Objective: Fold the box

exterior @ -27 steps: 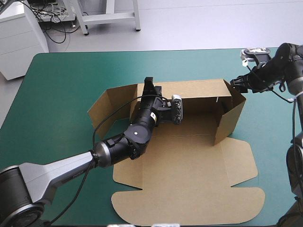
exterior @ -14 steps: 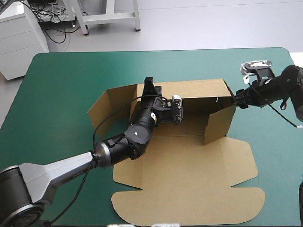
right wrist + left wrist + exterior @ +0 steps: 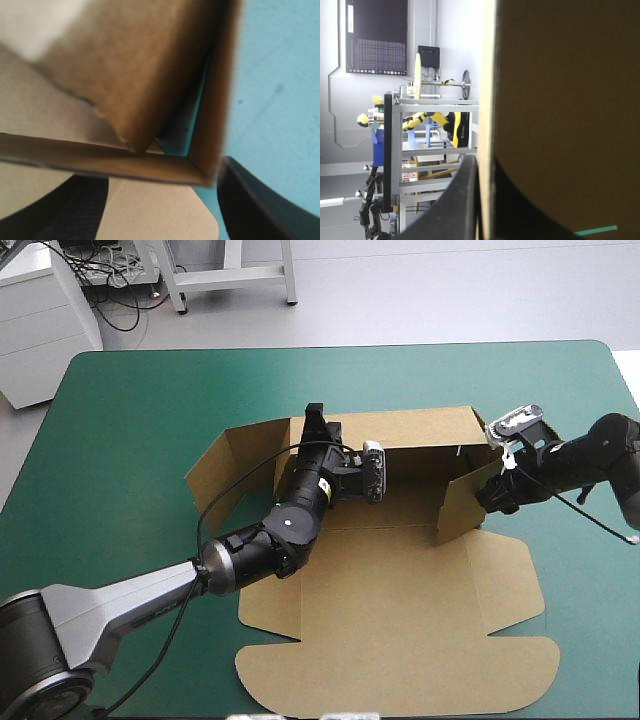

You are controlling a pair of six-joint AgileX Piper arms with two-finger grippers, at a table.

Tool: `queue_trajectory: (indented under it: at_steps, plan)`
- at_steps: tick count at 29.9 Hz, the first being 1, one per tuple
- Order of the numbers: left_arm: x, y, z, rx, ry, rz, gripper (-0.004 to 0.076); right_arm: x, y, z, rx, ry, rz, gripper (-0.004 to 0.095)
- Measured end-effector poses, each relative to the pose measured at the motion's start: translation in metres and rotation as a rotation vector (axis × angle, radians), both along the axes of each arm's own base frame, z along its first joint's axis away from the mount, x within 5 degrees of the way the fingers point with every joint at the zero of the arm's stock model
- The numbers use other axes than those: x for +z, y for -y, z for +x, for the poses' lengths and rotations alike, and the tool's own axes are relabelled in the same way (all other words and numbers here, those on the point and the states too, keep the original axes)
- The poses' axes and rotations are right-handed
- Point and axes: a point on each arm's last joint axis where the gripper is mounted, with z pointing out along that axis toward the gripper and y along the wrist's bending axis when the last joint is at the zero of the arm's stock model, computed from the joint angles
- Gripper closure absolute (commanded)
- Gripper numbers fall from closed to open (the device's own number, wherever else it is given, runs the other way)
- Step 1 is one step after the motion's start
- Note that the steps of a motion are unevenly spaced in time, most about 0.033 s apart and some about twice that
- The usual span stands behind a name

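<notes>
The box (image 3: 400, 630) sits at the middle of the teal-green tabletop (image 3: 130, 420), and it is only half built. Its big lid panel (image 3: 400, 670) lies flat toward the near edge, while the back wall (image 3: 420, 428) stands up along the far side. Over on the left, the left end effector (image 3: 318, 425) is clamped onto the top of that back wall near its left end. In the left wrist view the brown board's edge runs straight up between the fingers, with one black finger (image 3: 455, 205) pressed along one face and a dark shape hard against the other face. That end effector is all but closed, with the sheet pinched in it. Just beyond it, the left flap (image 3: 225, 475) stands up and angles outward. Now to the right, where the right end effector (image 3: 487, 496) is low at the right side wall (image 3: 460, 502), which is raised and swung inward from the back wall's right end. In the right wrist view its fingers are spread wide, one black finger (image 3: 75, 210) on the inner side and the other finger (image 3: 260, 205) on the outer side over the teal-green cover. The folded corner of brown board sits in the gap between them. Nothing is gripped there, and whether either finger actually touches the board cannot be told.
</notes>
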Motion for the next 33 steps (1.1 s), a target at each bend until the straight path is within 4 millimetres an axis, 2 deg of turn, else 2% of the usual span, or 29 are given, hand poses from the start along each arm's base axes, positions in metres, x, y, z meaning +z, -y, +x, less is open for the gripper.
queue_trajectory:
  at_steps: [7, 16, 27, 33]
  plan:
    - [0.000, 0.000, 0.000, 0.001, 0.002, 0.003, 0.0756, 0.001, -0.004, 0.000, 0.063, 0.030, 0.025, 0.0331]
    - [0.000, -0.001, 0.001, 0.014, 0.008, 0.005, 0.0756, 0.005, -0.010, 0.002, 0.055, 0.049, 0.106, 0.0326]
    - [0.000, -0.002, 0.002, 0.037, 0.015, 0.002, 0.0756, 0.015, -0.017, 0.010, 0.086, 0.196, 0.192, 0.0326]
    - [0.000, -0.003, 0.002, 0.047, 0.017, -0.002, 0.0756, 0.010, -0.022, 0.018, 0.093, 0.210, 0.211, 0.0326]
